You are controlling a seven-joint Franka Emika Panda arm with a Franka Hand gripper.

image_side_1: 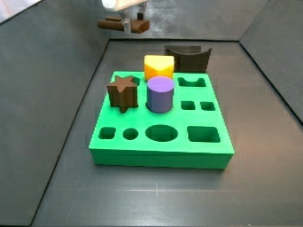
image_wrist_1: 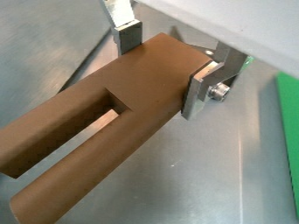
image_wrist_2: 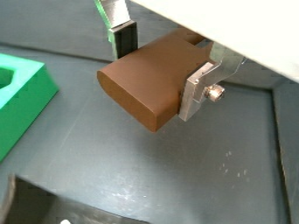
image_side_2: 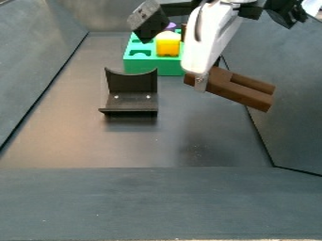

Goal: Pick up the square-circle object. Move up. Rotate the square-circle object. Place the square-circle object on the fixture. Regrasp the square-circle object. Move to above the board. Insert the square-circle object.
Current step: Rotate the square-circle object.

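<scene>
The peg point(image_wrist_1: 111, 131) is seen closest in both wrist views, clamped across its wider brown section between the two silver fingers point(image_wrist_1: 201, 96) of the gripper point(image_wrist_1: 163, 74), so the jaws are closed partway onto it with the dark pads against its flat sides. In a wrist view it is shown as a blocky head from which two long prongs run out, with a slot between them. In a side view the peg point(image_side_2: 233, 87) is held in the air, tilted, well above the dark tabletop point(image_side_2: 189, 141) and clear of everything on it. It is judged to be rigid and fairly light, likely plastic or wood with a smooth, slightly slippery finish; the flat faces of the wider section are judged the best place to be gripped, since the prongs could lever against the pads if held far out. Beyond it the fixture point(image_side_2: 128, 92) stands on the tabletop, empty, with its scooped top facing up. Farther still lies the green board point(image_side_1: 160, 133), on which a yellow block point(image_side_1: 159, 66), a purple cylinder point(image_side_1: 161, 94) and a brown star peg point(image_side_1: 122, 92) are set. No brand, label or readable writing is seen on any of these.
</scene>
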